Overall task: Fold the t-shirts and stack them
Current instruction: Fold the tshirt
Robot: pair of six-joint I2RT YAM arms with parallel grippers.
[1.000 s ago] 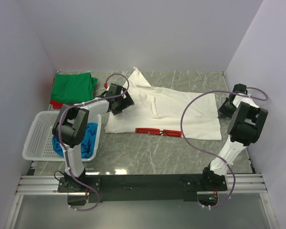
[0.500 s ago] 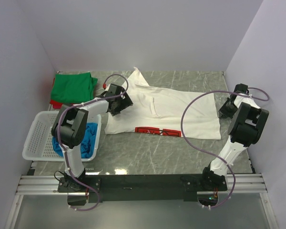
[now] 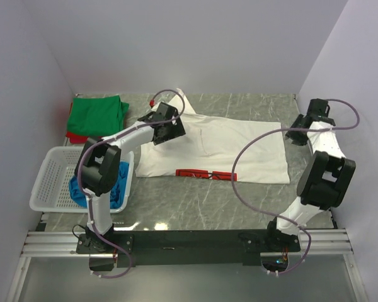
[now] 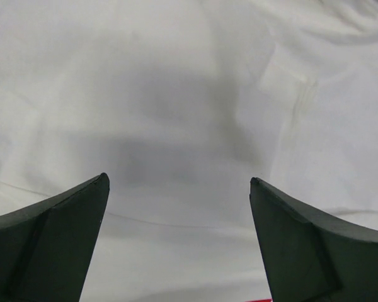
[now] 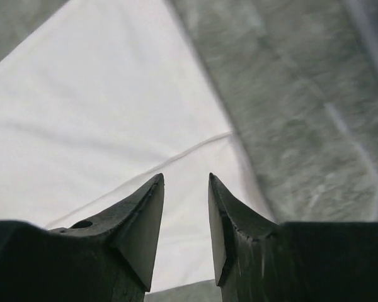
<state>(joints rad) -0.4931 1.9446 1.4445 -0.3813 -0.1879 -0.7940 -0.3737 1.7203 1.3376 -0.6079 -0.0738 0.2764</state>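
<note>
A large white t-shirt (image 3: 227, 145) with a red print (image 3: 205, 174) along its near edge lies spread flat across the table. Above its far left part hangs my left gripper (image 3: 168, 124), jaws wide open and empty; the left wrist view shows only white cloth (image 4: 176, 94) under the left gripper (image 4: 178, 182). My right gripper (image 3: 300, 130) is at the shirt's right edge, open a little with nothing between its fingers. In its wrist view the right gripper (image 5: 186, 179) is over the shirt's corner (image 5: 113, 113). A green t-shirt (image 3: 97, 114) lies folded on a red one (image 3: 72, 135). A blue t-shirt (image 3: 116, 184) hangs in the basket.
The white lattice basket (image 3: 47, 182) stands at the near left, next to the left arm. Grey walls close in the left, back and right sides. The right arm's purple cable (image 3: 252, 151) loops over the shirt. Bare marble table (image 5: 315, 94) lies to the right of the shirt.
My right gripper has opened and let go of the shirt's right edge, and it has moved back a little. My left gripper has risen a little over the shirt.
</note>
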